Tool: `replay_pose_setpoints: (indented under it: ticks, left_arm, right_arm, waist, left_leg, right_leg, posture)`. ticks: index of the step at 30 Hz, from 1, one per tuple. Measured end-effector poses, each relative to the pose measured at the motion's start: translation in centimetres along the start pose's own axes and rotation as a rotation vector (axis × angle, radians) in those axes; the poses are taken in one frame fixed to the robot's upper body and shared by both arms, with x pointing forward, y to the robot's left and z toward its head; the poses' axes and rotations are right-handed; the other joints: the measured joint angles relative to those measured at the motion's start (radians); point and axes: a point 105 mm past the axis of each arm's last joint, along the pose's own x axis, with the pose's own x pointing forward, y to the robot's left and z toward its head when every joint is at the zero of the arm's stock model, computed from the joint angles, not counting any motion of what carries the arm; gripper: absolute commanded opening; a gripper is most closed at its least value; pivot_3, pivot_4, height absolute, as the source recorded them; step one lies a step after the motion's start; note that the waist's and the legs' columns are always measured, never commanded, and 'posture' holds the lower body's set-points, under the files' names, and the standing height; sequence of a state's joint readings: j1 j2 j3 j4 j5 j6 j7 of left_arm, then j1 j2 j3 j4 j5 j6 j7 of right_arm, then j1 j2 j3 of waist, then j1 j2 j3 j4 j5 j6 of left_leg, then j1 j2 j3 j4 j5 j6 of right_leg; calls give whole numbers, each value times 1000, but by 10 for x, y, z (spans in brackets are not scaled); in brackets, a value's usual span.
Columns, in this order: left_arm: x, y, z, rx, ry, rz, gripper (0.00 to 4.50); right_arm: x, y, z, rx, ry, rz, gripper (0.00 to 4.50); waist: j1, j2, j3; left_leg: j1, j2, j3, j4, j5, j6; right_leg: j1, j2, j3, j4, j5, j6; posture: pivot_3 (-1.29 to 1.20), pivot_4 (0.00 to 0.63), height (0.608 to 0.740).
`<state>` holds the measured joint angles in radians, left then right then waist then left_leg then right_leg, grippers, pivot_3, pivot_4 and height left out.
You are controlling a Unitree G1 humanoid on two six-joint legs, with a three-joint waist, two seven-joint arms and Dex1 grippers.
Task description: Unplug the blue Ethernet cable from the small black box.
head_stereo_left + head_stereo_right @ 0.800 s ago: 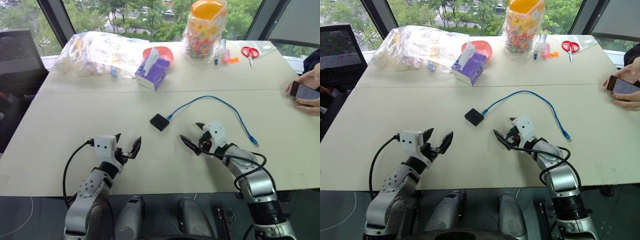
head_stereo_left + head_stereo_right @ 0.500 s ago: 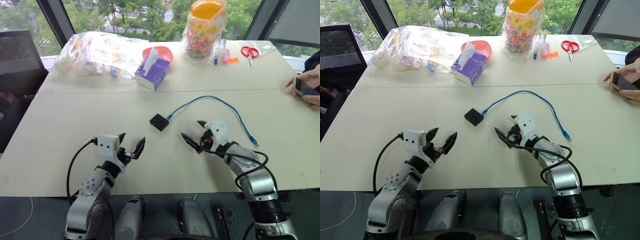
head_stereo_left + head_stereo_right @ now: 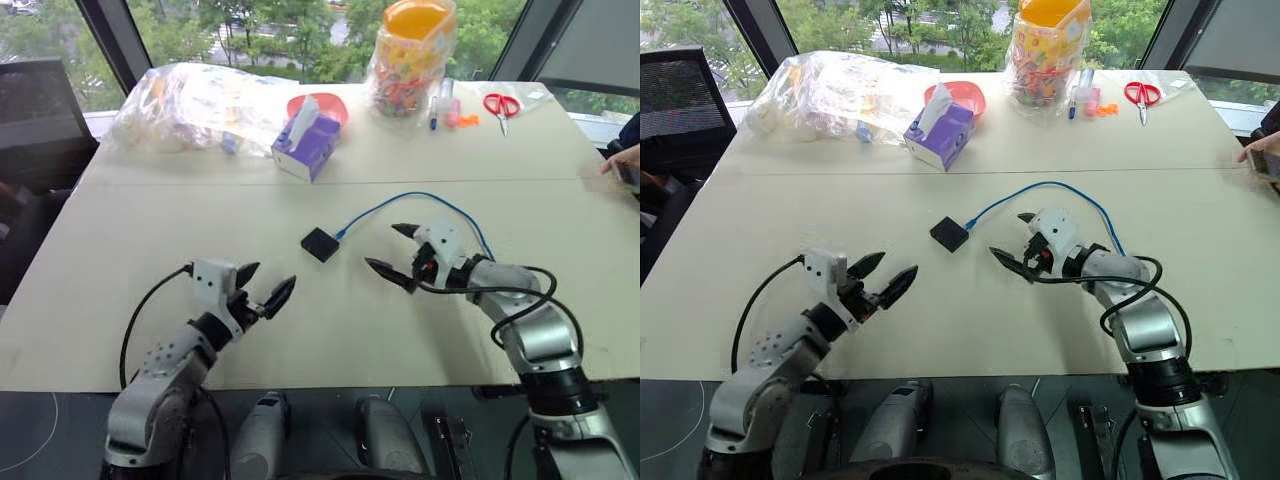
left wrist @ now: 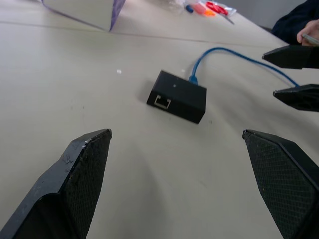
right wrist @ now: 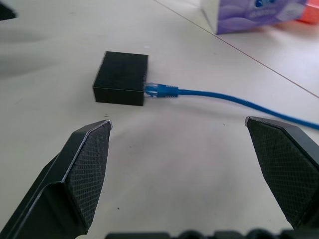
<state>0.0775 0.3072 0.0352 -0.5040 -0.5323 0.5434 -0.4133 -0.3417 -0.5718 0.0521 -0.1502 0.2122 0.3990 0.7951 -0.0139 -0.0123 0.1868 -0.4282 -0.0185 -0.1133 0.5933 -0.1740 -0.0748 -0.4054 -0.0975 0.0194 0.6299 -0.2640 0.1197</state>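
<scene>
— We are looking at a beige table (image 3: pixel 150 220); the small black box (image 3: pixel 319 243) is lying mid-frame, the blue Ethernet cable (image 3: pixel 400 199) plugged into it.

— We are seeing the left gripper (image 3: pixel 264 291) at lower left and the right gripper (image 3: pixel 397 252) right of the box, jaws spread, holding nothing.

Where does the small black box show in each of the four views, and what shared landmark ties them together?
Left eye view: small black box mid-table, between the grippers.
Right eye view: mid-table, ahead of the left gripper.
Left wrist view: centre, empty port facing the camera.
Right wrist view: upper left.
Shared landmark: the blue Ethernet cable plugged into one side.
</scene>
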Motion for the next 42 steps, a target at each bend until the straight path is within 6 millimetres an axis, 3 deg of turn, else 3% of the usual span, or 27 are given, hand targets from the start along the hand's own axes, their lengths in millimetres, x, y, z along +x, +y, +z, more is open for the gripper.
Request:
replay_pose_setpoints:
  ticks: [8,15,19,23,37,40,42]
  left_arm:
    - [-2,9,15,-33,41,-95,4416]
    - [-6,25,29,12,46,-82,4416]
    - [-8,28,29,12,37,-51,4416]
    - [-14,28,25,5,34,-12,4416]
    - [-27,31,26,34,4,87,4416]
    - [-26,32,28,41,-8,105,4500]
    - [-26,32,30,51,-16,114,4500]
  right_arm:
    - [23,-20,34,-230,75,278,4500]
    - [74,-24,56,-616,261,553,4500]
    - [95,-20,41,-794,377,607,4500]
    - [102,-19,27,-880,463,641,4500]
    - [131,-11,36,-1009,568,575,4500]
    - [137,-4,36,-1045,590,583,3563]
    - [139,0,34,-1051,607,593,2560]
  waist:
    - [-5,1,1]
    - [-27,3,3]
    - [-30,2,3]
    - [-31,2,4]
    - [-42,2,4]
    - [-54,2,3]
    - [-59,2,3]
  left_leg:
    - [1,0,0,0,0,0]
    - [2,0,0,-2,1,-1]
    - [2,0,0,-2,1,-1]
    - [2,0,-1,-3,2,-2]
    - [15,0,-1,-2,3,-4]
    - [18,0,-1,-2,3,-4]
    - [19,0,-1,-2,3,-4]
  right_leg:
    - [0,0,0,1,0,0]
    - [0,1,0,2,2,3]
    - [-1,1,0,2,2,4]
    - [-1,1,0,3,2,4]
    - [2,3,4,19,-1,-2]
    - [6,3,4,19,-2,-2]
    - [6,3,4,19,-2,-2]
  posture:
    - [0,150,726]
    - [0,150,726]
    - [0,150,726]
    - [0,150,726]
    - [0,150,726]
    - [0,150,726]
    - [0,150,726]
